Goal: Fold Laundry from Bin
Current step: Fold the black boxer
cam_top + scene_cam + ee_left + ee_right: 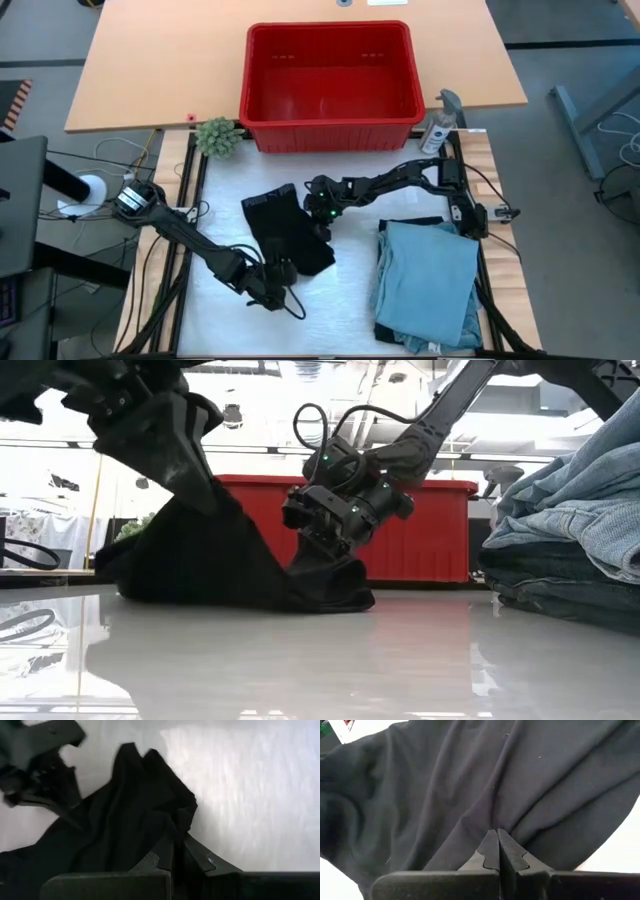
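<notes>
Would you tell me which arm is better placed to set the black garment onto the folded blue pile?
Right, probably: the right pincer, shut on the black fabric garment, sits nearer the folded blue denim pile than the left pincer.

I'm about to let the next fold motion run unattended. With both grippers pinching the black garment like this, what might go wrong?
1. The left gripper and right gripper are shut on the black garment at opposite edges; pulling apart may slip the cloth from one pinch.
2. The garment is bunched and draped, partly lifted off the table, so the fold may trap creases.
3. The folded light blue stack lies close beside it; a sweeping arm might disturb it.
</notes>
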